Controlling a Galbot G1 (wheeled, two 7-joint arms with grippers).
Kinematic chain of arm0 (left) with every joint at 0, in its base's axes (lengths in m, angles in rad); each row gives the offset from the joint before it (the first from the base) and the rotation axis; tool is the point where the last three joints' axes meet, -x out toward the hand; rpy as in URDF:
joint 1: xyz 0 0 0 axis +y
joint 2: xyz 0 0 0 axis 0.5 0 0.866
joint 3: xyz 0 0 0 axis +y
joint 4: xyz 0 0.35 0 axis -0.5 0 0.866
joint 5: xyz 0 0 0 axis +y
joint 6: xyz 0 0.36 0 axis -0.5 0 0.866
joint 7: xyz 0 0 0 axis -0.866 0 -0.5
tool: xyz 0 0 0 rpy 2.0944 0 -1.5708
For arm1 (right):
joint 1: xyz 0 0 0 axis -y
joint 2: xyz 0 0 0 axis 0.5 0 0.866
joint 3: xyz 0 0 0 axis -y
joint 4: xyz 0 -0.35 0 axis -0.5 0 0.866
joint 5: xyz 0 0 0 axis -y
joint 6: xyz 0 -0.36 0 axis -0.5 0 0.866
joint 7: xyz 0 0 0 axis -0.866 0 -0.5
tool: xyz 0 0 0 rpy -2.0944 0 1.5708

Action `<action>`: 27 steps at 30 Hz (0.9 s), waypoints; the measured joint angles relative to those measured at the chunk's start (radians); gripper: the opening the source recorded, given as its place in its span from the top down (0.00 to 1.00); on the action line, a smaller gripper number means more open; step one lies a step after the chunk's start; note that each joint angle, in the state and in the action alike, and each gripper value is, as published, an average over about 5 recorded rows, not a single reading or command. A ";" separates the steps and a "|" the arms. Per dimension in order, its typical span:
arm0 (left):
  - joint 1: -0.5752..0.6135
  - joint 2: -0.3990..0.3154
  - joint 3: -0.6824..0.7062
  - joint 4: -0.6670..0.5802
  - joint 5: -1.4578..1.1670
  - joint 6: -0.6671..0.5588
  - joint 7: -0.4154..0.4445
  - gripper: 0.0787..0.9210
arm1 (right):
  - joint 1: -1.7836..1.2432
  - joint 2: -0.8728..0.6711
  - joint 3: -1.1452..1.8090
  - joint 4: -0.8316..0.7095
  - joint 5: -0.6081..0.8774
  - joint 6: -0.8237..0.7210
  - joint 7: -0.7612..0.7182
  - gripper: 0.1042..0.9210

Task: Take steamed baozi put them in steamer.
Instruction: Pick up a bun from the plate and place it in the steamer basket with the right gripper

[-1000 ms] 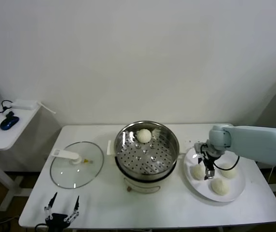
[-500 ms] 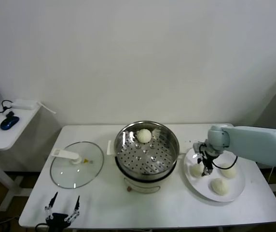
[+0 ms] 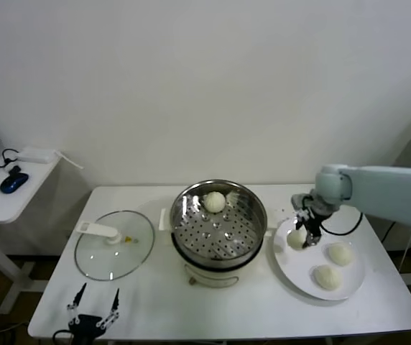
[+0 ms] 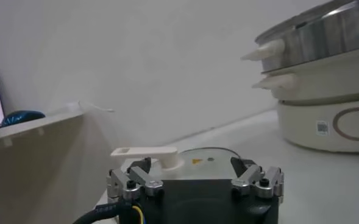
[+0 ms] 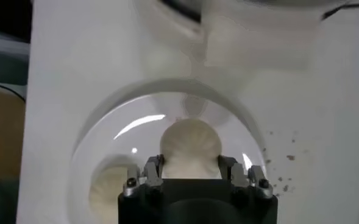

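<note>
Right gripper [image 3: 305, 238] clamped shut on one steamed baozi [image 3: 296, 240], fingertips visible on both sides of the dough in the right wrist view [image 5: 191, 146]. Raised slightly off the white plate [image 3: 349, 287] compared with a second ago, when still open over it. Two more buns [image 3: 340, 254] lying on the plate, one [image 3: 214, 202] already inside the steamer [image 3: 218, 223]. Left gripper [image 3: 90, 310] parked low at the table's near-left edge, fingers spread, holding nothing. Glass lid [image 3: 113, 244] flat beside the steamer.
</note>
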 measured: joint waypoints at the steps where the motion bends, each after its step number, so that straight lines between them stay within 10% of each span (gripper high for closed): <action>1: 0.000 -0.001 0.002 -0.001 0.001 0.000 0.000 0.12 | 0.037 0.006 -0.013 0.011 0.023 0.000 -0.011 0.38; 27: 0.010 -0.001 0.008 -0.029 0.013 0.004 0.007 0.12 | 0.227 0.359 0.116 -0.013 0.365 -0.106 -0.041 0.38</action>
